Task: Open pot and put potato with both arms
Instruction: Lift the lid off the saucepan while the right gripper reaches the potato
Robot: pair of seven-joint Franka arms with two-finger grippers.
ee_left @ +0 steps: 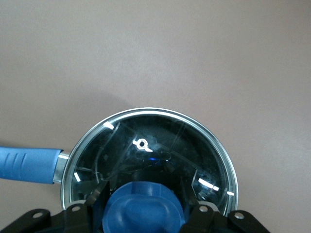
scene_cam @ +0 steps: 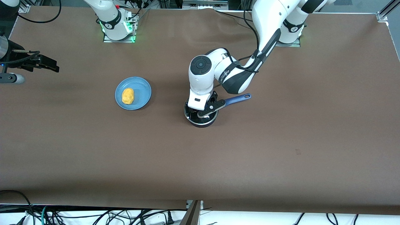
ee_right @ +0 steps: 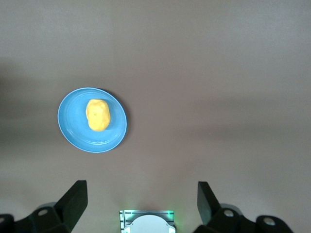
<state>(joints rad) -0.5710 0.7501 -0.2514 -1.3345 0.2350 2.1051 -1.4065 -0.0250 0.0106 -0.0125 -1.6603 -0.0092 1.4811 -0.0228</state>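
Observation:
The black pot [scene_cam: 200, 122] stands mid-table with its blue handle [scene_cam: 238, 99] pointing toward the left arm's end. The clear glass lid [ee_left: 160, 136] sits on the pot. My left gripper [scene_cam: 203, 112] is low over the lid, closed on the blue knob [ee_left: 144, 213], holding it. The yellow-orange potato [scene_cam: 127, 96] lies on a blue plate [scene_cam: 141, 89] toward the right arm's end; it also shows in the right wrist view [ee_right: 97, 115]. My right gripper [scene_cam: 50, 65] is open and empty, high over the right arm's end of the table.
The brown table [scene_cam: 250, 162] stretches wide nearer the front camera. The right arm's base [ee_right: 146, 223] shows with green lights between the right fingers. Cables hang below the table's front edge.

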